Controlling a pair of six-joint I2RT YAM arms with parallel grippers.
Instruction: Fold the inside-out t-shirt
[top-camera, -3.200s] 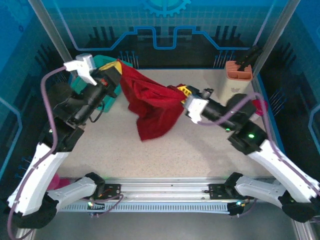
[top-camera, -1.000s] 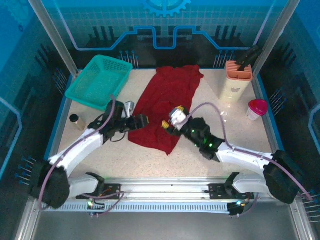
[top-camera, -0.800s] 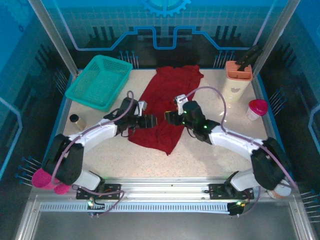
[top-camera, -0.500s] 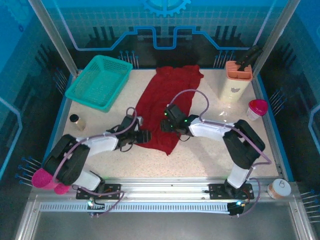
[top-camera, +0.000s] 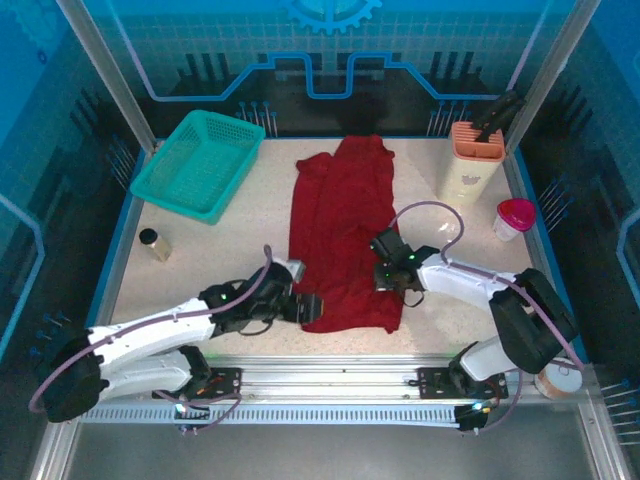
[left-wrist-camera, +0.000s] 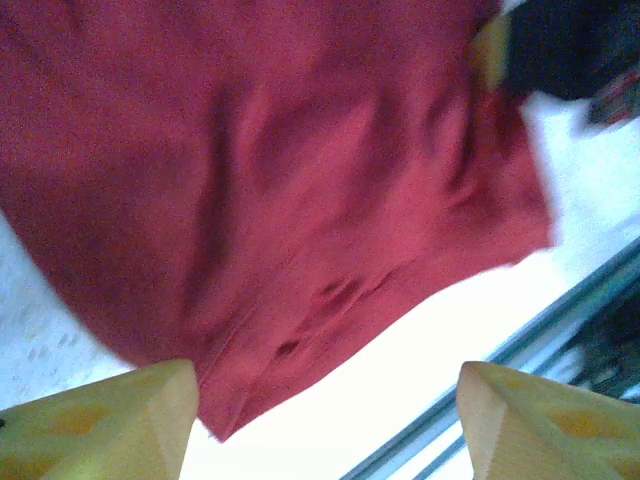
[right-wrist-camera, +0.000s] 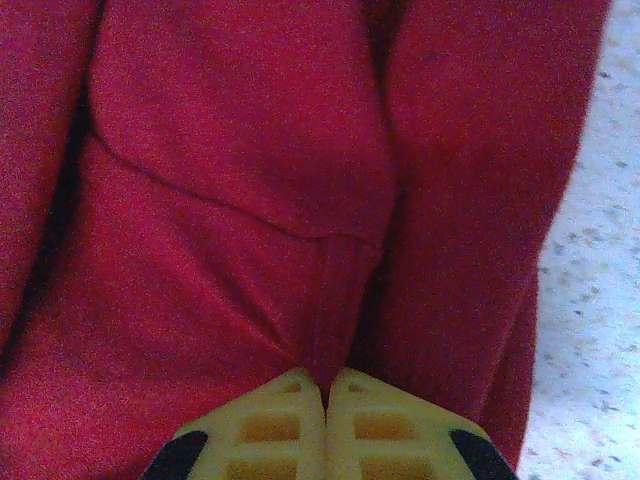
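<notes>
Left gripper (top-camera: 311, 307) (left-wrist-camera: 325, 420): the jaws are held wide apart, yellow fingertips (left-wrist-camera: 110, 420) on either side of the near hem. Nothing is gripped. Half a second earlier it was placed farther out and more to the left, at the slanted left edge of the cloth.

The inside-out t-shirt (top-camera: 340, 230) (left-wrist-camera: 300, 170) (right-wrist-camera: 230, 150): it is laid flat on the table (top-camera: 220, 260) as a long strip, running from just ahead of the left gripper out to the far side. Its near-left corner is found directly between the left fingertips. Against the earlier frame it has been straightened and narrowed, and the near hem has been squared and drawn nearer.

Right gripper (top-camera: 384, 281) (right-wrist-camera: 325, 400): the tips are pressed together, and a raised fold of cloth is seen running into the seam between them; it is judged clamped on the shirt. It is now set at the cloth's right edge; earlier it was over mid-cloth.

A teal basket (top-camera: 200, 165) is noted well beyond and left of the left gripper.
</notes>
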